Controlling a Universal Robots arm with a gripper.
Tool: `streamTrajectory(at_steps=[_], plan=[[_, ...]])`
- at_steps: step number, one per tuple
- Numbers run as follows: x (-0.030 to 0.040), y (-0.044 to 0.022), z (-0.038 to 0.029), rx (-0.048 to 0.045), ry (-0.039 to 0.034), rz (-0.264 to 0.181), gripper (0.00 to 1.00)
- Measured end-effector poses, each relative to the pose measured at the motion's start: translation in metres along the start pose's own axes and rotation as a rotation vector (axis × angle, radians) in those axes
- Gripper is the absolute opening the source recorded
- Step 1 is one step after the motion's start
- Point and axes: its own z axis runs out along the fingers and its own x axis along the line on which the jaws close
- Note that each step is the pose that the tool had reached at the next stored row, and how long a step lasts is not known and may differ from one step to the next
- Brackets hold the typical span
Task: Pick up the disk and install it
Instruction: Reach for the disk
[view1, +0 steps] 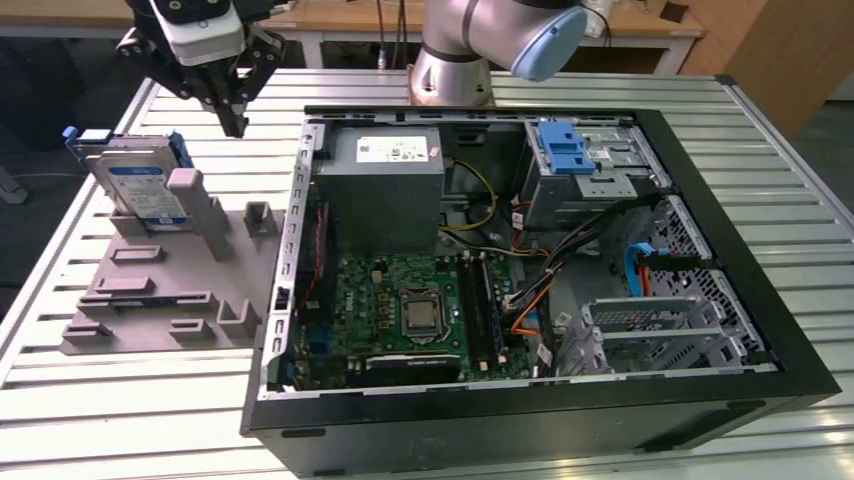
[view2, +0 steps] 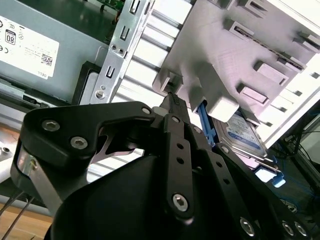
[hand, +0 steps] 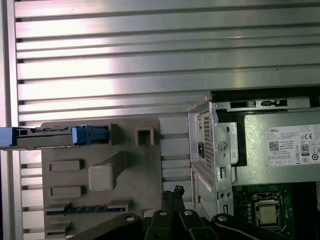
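Gripper (view1: 235, 122) hangs w/ fingers together, nothing held, near disk (view1: 138, 187), not touching. Disk stands on edge in grey fixture (view1: 160, 290), at exterior view's left of open PC case (view1: 534, 410). Slatted table (view1: 120, 410) under all.

fixture (view1: 147, 300) and open computer case (view1: 534, 425) side by side on the table (view1: 120, 420)
the fixture lies at the exterior view's left of the case. the disk (view1: 144, 190) stands on edge at its far end. the gripper (view1: 236, 127) hangs above, between disk and case. in the case, the power supply (view1: 380, 190) sits beyond the motherboard (view1: 387, 300).
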Motion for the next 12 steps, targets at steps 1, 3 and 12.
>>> streamTrajectory(at_steps=[1,3,12], plan=[[0.0008,0.0001,0.0001,0.0000,0.0000,0.000,0.11],[0.0023,0.0001,0.0003,0.0001,0.0001,0.000,0.11],[0.0078,0.0001,0.0009,0.0000,0.0000,0.000,0.11]])
